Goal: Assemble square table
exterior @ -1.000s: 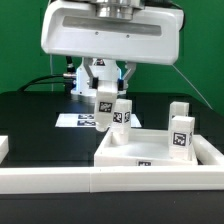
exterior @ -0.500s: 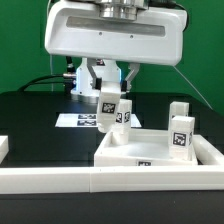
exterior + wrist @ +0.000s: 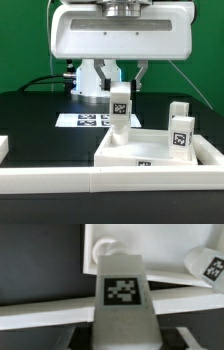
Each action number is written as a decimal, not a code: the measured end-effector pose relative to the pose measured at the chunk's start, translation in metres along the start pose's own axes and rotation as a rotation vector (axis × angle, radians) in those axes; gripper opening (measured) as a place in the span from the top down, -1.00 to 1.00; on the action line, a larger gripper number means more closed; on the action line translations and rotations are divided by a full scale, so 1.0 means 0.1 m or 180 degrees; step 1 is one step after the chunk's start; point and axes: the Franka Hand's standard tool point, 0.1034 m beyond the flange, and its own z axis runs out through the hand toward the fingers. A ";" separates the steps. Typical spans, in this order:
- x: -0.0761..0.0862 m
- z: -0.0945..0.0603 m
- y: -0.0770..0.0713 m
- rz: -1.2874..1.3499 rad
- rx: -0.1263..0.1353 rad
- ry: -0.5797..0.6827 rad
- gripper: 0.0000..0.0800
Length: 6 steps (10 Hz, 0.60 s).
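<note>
My gripper (image 3: 119, 92) is shut on a white table leg (image 3: 120, 106) with a black-and-white tag, holding it upright over the near left corner of the square table top (image 3: 150, 152). In the wrist view the held leg (image 3: 122, 291) runs up the middle from between my fingers (image 3: 188, 336). Beyond it a second leg (image 3: 105, 249) stands in the corner of the slab (image 3: 155, 241); the exterior view hides that one behind the held leg. A third tagged leg (image 3: 180, 130) (image 3: 210, 263) stands on the slab at the exterior view's right.
The marker board (image 3: 88, 120) lies flat on the black table behind the slab. A long white rail (image 3: 100, 185) (image 3: 40, 314) edges the front, touching the slab. A small white block (image 3: 3, 148) sits at the exterior view's left edge.
The gripper has carried the held leg toward the exterior view's right. It now covers the leg standing in the slab's corner. The grip is unchanged.
</note>
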 end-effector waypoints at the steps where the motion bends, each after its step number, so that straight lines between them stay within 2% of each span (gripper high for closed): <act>1: 0.10 -0.01 0.02 -0.0004 -0.0048 0.0398 0.27; 3: 0.10 0.02 0.06 -0.0017 -0.0115 0.0816 0.27; 4: 0.04 0.06 0.04 -0.0014 -0.0105 0.0749 0.27; 6: 0.05 0.06 0.04 -0.0022 -0.0112 0.0779 0.27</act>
